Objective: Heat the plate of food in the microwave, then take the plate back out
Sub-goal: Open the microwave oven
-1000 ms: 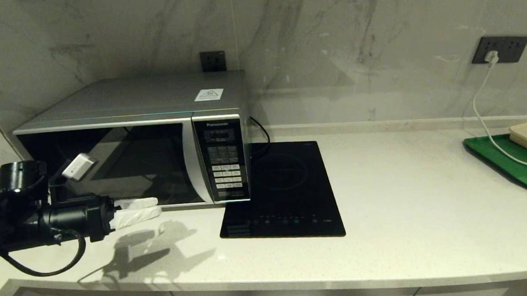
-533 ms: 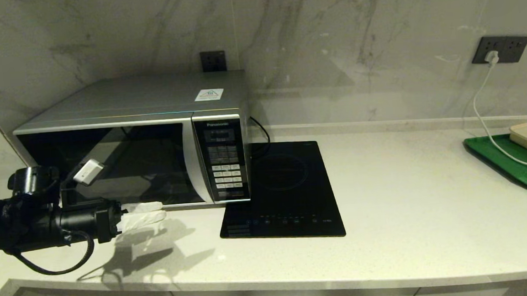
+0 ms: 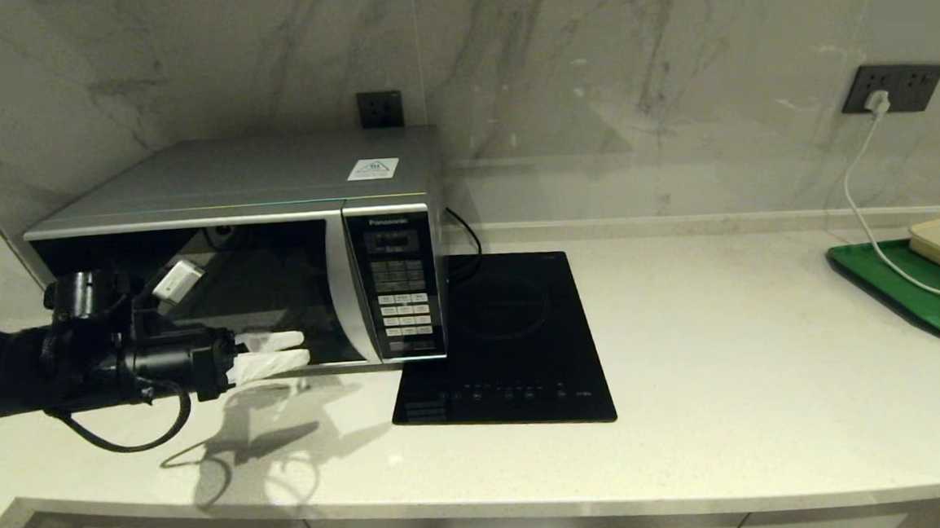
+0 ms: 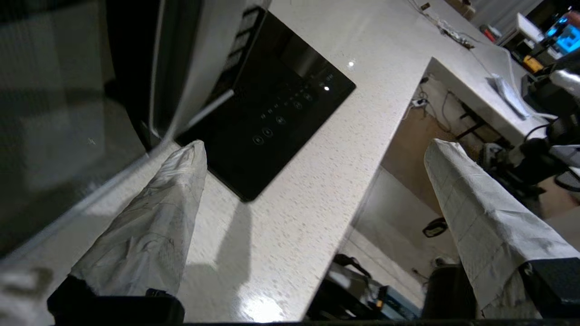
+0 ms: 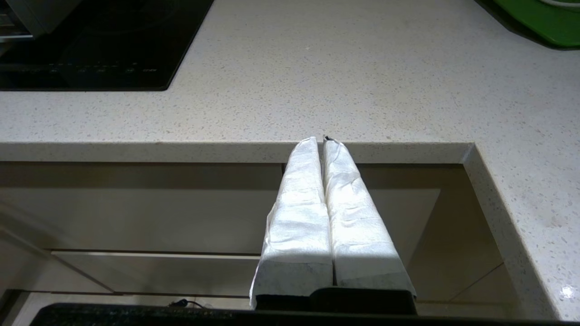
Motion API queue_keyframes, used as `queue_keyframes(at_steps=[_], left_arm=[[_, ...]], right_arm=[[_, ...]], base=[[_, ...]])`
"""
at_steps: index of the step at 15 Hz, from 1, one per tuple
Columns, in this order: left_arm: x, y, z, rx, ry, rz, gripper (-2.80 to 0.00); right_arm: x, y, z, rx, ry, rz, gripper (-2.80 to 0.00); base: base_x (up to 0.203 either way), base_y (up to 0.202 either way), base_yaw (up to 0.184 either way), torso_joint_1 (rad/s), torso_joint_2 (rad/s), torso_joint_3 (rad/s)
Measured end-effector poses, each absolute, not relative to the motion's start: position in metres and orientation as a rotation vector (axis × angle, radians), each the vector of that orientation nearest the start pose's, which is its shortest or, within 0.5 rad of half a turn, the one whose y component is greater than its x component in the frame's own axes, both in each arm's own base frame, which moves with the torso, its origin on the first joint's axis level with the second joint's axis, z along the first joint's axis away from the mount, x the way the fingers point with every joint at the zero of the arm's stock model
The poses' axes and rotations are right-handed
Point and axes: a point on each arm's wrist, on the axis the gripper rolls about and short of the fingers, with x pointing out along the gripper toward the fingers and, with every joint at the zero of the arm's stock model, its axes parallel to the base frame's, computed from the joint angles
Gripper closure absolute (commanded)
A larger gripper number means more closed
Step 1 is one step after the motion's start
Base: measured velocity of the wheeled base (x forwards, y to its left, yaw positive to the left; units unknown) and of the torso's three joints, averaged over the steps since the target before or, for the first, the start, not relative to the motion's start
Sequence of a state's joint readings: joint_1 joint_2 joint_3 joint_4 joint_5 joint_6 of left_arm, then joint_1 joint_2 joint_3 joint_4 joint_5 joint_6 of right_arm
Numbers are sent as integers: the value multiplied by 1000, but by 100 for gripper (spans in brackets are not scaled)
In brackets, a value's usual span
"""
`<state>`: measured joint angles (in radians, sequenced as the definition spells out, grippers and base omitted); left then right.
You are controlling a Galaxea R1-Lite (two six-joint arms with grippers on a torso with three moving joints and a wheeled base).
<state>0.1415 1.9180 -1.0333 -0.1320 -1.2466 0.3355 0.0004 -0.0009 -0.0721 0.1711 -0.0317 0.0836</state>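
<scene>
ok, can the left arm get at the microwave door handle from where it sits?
Probably yes. The left gripper hangs open, low in front of the microwave door glass, pointing toward the curved handle. Only bare counter and glass lie between them.

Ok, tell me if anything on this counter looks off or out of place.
Nothing looks spilled, damaged or askew. The microwave sits square with its door shut, the cooktop lies flat beside it, and the green tray rests at the far right. A beige plate is partly in view on the tray.
</scene>
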Motion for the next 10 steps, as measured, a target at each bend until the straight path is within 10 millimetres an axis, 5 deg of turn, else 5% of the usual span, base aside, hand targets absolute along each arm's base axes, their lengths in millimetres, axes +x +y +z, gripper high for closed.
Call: queue_keyframes(at_steps=[4,10], left_arm=[[361,13,139,-122,360,-1140,-280],[373,-6,128,-77,357,-1184,-280]], right_arm=[[-29,-1,78,82,97,-36,0],[-29,-1,78,82,97,-36,0]], base=[[0,0,0,0,0,0],[0,0,0,0,0,0]])
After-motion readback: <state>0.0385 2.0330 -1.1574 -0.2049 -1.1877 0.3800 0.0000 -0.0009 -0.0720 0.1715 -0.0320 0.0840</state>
